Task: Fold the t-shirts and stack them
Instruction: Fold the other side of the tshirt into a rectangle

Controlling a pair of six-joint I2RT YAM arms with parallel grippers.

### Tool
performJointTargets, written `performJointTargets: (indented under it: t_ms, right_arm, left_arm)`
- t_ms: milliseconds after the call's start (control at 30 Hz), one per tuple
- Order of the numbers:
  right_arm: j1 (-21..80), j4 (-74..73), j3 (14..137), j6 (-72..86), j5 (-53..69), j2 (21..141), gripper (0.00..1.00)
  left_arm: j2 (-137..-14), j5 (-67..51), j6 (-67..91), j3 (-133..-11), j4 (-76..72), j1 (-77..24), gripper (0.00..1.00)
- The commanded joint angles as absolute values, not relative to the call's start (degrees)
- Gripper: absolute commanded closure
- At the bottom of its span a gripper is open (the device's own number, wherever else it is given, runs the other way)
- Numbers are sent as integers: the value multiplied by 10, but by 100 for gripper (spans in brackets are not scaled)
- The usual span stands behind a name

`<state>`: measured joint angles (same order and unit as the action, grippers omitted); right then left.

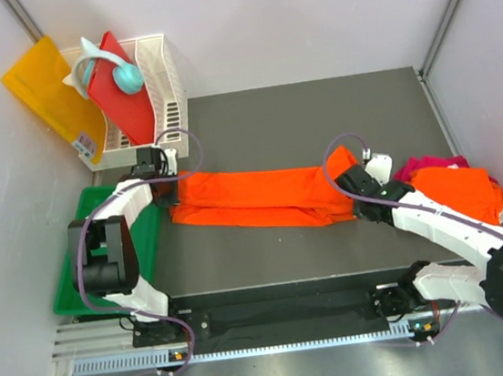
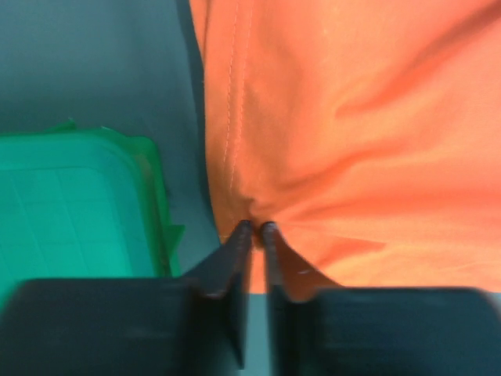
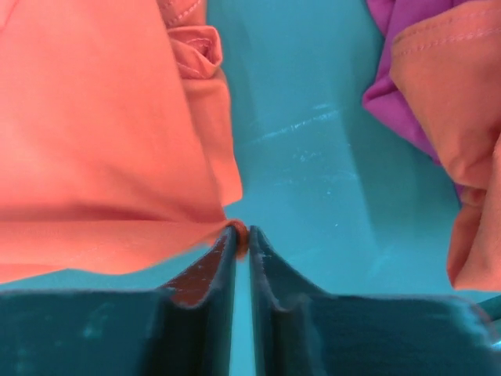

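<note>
An orange t-shirt point(image 1: 257, 195) lies folded into a long band across the middle of the dark table, stretched between my two grippers. My left gripper point(image 1: 168, 195) is shut on its left end; in the left wrist view point(image 2: 257, 227) the cloth point(image 2: 352, 125) puckers between the tips. My right gripper point(image 1: 355, 195) is shut on its right end; in the right wrist view point(image 3: 243, 233) a pinch of orange cloth point(image 3: 94, 133) sits between the tips. Another orange t-shirt point(image 1: 459, 192) lies crumpled on a magenta-pink one point(image 1: 428, 164) at the right edge; both show in the right wrist view point(image 3: 446, 70).
A green tray point(image 1: 103, 252) sits at the table's left edge, close to my left gripper, and shows in the left wrist view point(image 2: 70, 204). A white wire basket point(image 1: 161, 84) at the back left holds a red board point(image 1: 121, 94). A yellow-orange sheet point(image 1: 47, 94) leans beside it.
</note>
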<state>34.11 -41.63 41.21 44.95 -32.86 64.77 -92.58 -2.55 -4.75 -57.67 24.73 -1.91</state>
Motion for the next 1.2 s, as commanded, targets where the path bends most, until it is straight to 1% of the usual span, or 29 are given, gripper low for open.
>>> performJointTargets:
  t_ms: [0, 33, 67, 100, 133, 200, 233, 300, 367, 500, 600, 700, 900, 1167]
  right_arm:
    - [348, -391, 424, 447, -324, 626, 69]
    - [348, -358, 436, 439, -325, 623, 61]
    - [346, -348, 449, 420, -327, 627, 53]
    - [345, -345, 466, 411, -329, 648, 42]
    - [345, -343, 508, 403, -330, 663, 40]
    - [345, -344, 549, 377, -330, 712, 36]
    - [345, -337, 581, 369, -328, 724, 36]
    - [344, -317, 601, 348, -321, 750, 36]
    - [341, -286, 623, 332, -309, 770, 38]
    - [307, -265, 656, 325, -280, 856, 49]
    - [279, -249, 673, 317, -258, 909, 52]
    - [250, -231, 685, 308, -243, 952, 55]
    - [207, -231, 719, 308, -217, 1017, 56]
    - [168, -261, 711, 320, -184, 1055, 56]
  left_arm:
    - [-914, -47, -51, -591, 247, -14, 57]
    - [-907, -53, -45, -595, 242, -14, 48]
    - [-899, -59, -40, -600, 237, -14, 42]
    - [-890, -68, -37, -616, 236, -14, 37]
    - [-886, -83, -33, -626, 234, -14, 31]
    - [-892, -91, -23, -665, 237, -14, 28]
    - [-898, -92, -17, -679, 241, -14, 27]
    - [-918, -98, -11, -716, 244, -14, 27]
    - [-937, -112, -4, -736, 245, -15, 30]
    - [-1001, -120, -1, -769, 248, -19, 35]
    - [-1040, -125, -1, -779, 254, -23, 39]
    - [-1064, -129, -1, -772, 252, -25, 40]
    - [-1085, -135, -16, -755, 258, -37, 41]
    - [-1106, -120, -33, -747, 301, -40, 43]
